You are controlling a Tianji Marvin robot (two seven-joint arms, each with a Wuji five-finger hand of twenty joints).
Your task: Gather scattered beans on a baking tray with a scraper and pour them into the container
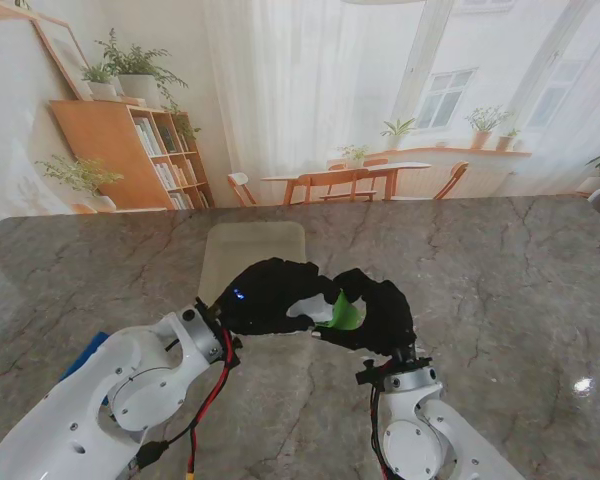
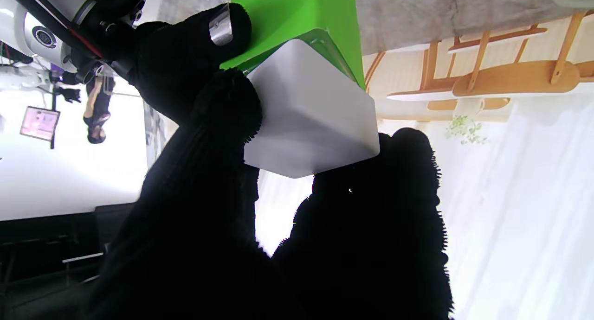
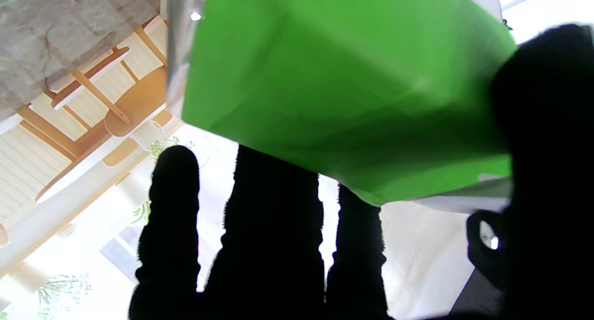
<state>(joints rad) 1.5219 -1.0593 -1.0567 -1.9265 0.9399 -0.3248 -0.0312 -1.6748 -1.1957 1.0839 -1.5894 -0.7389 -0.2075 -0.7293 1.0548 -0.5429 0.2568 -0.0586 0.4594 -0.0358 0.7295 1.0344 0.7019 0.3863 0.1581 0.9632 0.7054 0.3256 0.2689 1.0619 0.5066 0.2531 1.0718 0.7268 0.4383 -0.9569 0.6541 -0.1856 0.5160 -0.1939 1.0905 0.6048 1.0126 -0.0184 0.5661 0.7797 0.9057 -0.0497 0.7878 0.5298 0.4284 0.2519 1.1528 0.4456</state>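
Observation:
Both black-gloved hands meet above the table's middle. My left hand [image 1: 265,295] is shut on a white round-cornered container [image 1: 305,308], which shows close up in the left wrist view [image 2: 311,120] between thumb and fingers. My right hand [image 1: 385,315] is shut on a green scraper [image 1: 345,315], whose broad flat face [image 3: 343,88] fills the right wrist view. The scraper's green face [image 2: 297,18] lies against the container's rim. A pale baking tray [image 1: 252,250] lies on the table just beyond the hands. No beans can be made out.
The marble table top [image 1: 500,290] stretches to the right and left of the hands. A blue object [image 1: 85,355] shows partly from behind my left arm at the near left.

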